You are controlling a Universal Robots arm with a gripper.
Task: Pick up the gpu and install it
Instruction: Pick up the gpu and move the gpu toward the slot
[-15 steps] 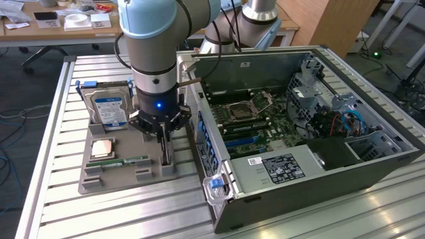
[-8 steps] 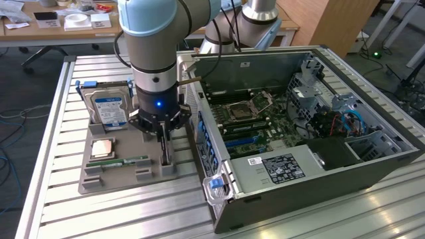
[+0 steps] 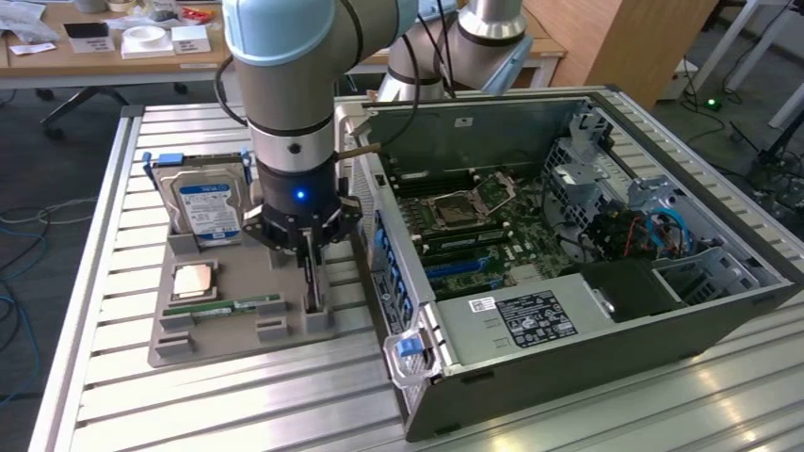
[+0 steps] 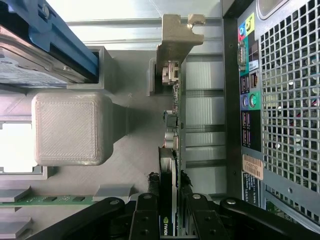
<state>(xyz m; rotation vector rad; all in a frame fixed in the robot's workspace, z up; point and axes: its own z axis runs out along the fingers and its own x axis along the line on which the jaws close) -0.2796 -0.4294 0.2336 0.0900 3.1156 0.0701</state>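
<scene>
Tool (image 3: 312, 275) (image 4: 169, 192) low over the grey holder (image 3: 226, 331). We log it as clenched on the gpu (image 4: 173, 125), with one of the fingers (image 4: 145, 220) against each face of the card. The gpu stands on edge in the holder's slot directly beneath the tool, its metal bracket at the end farthest from the fingers. The open computer case (image 3: 566, 245) is close on one side of the tool. The hard drive (image 3: 207, 207) is upright on the other side. The memory stick (image 3: 224, 307) stands on edge nearby. All sit on the slatted bench (image 3: 126, 405).
</scene>
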